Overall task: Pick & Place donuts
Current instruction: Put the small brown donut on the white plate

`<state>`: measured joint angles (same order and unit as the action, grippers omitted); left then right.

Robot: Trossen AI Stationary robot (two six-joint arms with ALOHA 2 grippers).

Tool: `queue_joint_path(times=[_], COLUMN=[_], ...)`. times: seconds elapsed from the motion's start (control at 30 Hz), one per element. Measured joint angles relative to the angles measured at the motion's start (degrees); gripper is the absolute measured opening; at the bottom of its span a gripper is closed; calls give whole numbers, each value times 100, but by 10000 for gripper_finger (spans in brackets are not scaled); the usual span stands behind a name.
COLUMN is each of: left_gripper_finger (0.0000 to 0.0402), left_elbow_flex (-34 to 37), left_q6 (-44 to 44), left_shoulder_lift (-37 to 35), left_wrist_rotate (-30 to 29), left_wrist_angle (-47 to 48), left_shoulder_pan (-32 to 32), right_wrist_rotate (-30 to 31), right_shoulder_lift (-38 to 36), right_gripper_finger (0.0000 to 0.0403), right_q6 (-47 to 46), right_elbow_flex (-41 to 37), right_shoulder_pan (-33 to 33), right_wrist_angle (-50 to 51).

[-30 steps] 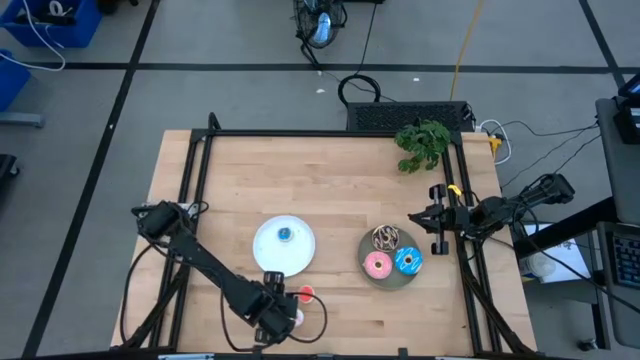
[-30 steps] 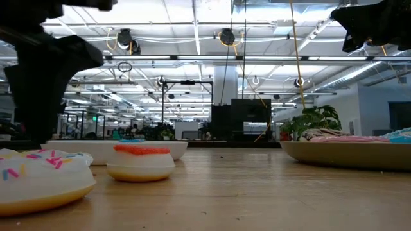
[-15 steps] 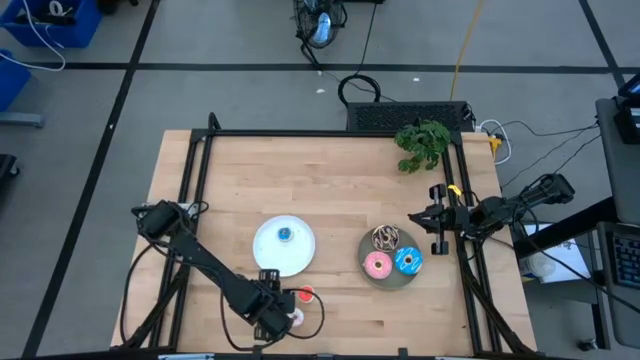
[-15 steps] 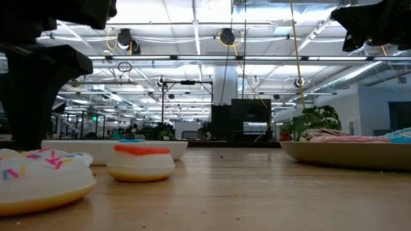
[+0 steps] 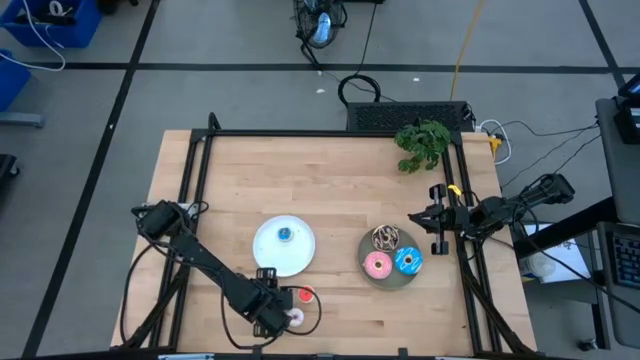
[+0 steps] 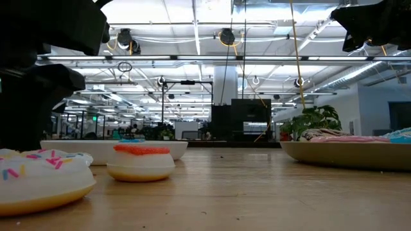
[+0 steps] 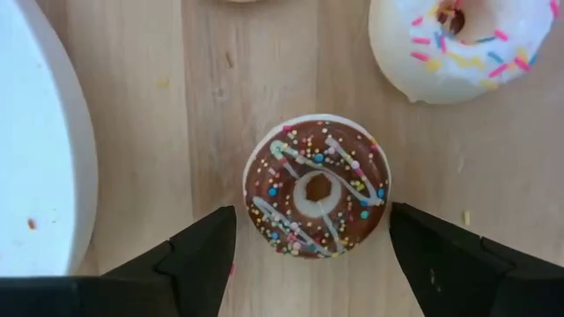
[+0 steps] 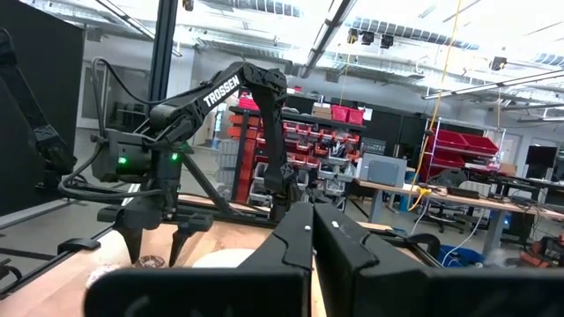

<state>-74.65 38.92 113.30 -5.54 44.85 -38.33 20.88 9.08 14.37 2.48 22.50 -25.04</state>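
The left gripper hung spread wide over a tiny brown sprinkled donut on the wooden table, fingers either side. Just beyond lay a whitish-pink sprinkled donut, beside the round white plate. Farther off, the right gripper waited, closed, by the round grey plate.

My left arm stretches low across the table's near edge, wrist bent down, and my left gripper points straight at the tabletop with its two dark fingers spread wide apart. My right arm waits at the table's right side, raised, my right gripper closed, fingers together.
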Motion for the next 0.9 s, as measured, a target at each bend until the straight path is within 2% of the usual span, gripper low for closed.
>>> queue_joint_path(times=[0.57, 0.9], left_gripper_finger=[299, 298], left_elbow_flex=[4, 4], left_q6=[-451, -431], left_shoulder_lift=[0, 0], left_wrist_rotate=[-4, 83], left_wrist_angle=[-251, -254], left_shoulder_pan=[125, 136], right_wrist_rotate=[-1, -2], right_shoulder_lift=[0, 0], right_gripper_finger=[0, 0], right_q6=[1, 2], right_elbow_flex=[-1, 0], right_shoulder_pan=[-1, 0], right_wrist_angle=[2, 2])
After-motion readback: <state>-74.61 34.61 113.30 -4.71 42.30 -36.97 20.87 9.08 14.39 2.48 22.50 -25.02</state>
